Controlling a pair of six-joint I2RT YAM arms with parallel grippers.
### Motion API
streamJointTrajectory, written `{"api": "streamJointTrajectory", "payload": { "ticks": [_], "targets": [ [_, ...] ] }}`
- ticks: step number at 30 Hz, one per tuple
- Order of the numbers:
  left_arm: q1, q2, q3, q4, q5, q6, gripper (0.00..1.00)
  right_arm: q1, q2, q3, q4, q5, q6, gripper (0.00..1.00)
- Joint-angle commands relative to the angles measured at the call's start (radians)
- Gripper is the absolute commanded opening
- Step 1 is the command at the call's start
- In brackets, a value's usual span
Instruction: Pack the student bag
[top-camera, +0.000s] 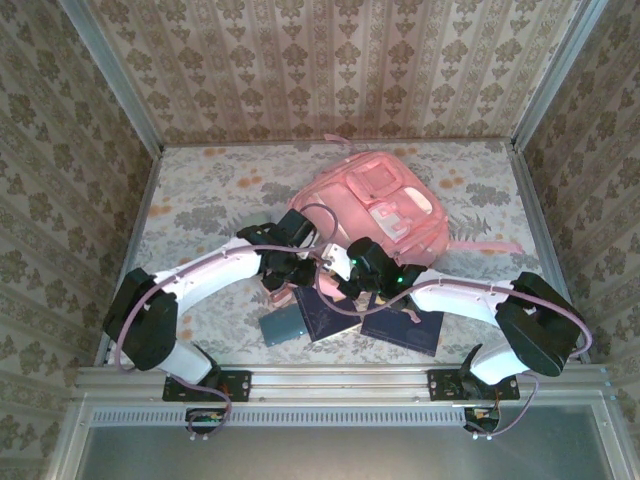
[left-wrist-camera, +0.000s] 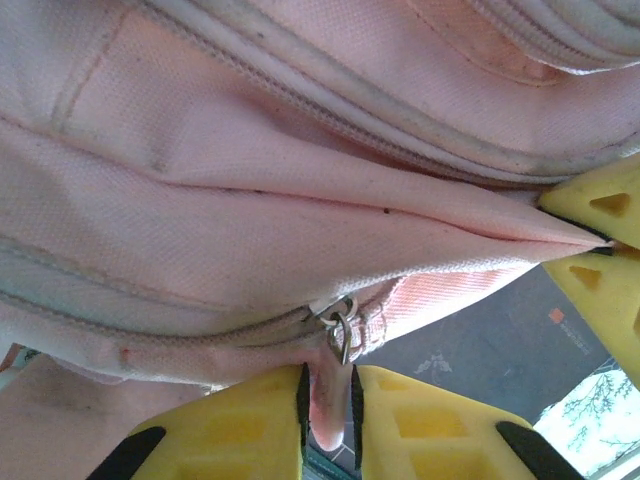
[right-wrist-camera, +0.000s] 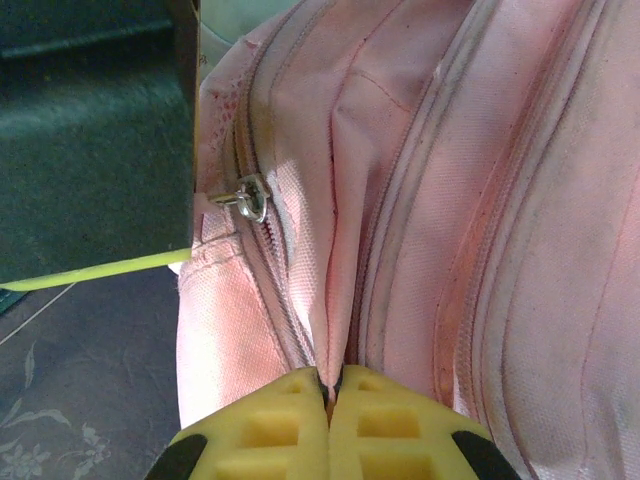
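The student bag (top-camera: 375, 205), a big pink backpack, lies at the back centre of the table, with both grippers at its near left edge. In the left wrist view my left gripper (left-wrist-camera: 328, 390) has its yellow jaws narrowly parted, and the pink zipper pull (left-wrist-camera: 335, 400) hangs loosely between them below the metal slider ring (left-wrist-camera: 343, 330). My right gripper (right-wrist-camera: 330, 385) is shut on a thin fold of the student bag's fabric (right-wrist-camera: 340, 300) beside the zipper slider (right-wrist-camera: 250, 195). Its yellow fingertips (left-wrist-camera: 590, 205) pinch that same fold at the right of the left wrist view.
Two dark blue notebooks (top-camera: 320, 312) (top-camera: 405, 330) and a grey one (top-camera: 282, 325) lie flat on the floral tablecloth in front of the bag, under the arms. A pink strap (top-camera: 480, 245) trails right from the bag. Papered walls enclose the table.
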Motion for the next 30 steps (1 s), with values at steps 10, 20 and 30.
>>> {"api": "streamJointTrajectory", "payload": {
  "ticks": [10, 20, 30],
  "targets": [
    [0.005, 0.058, 0.037, 0.005, -0.027, 0.002, 0.0, -0.014, -0.034, -0.02, 0.053, -0.043, 0.04, 0.0],
    [0.046, -0.02, 0.075, -0.073, -0.079, 0.054, 0.0, -0.051, -0.144, -0.058, -0.016, -0.043, 0.005, 0.0],
    [0.12, -0.044, 0.108, -0.116, -0.089, 0.076, 0.0, -0.056, -0.221, -0.05, -0.14, 0.068, -0.078, 0.0]
  ]
}}
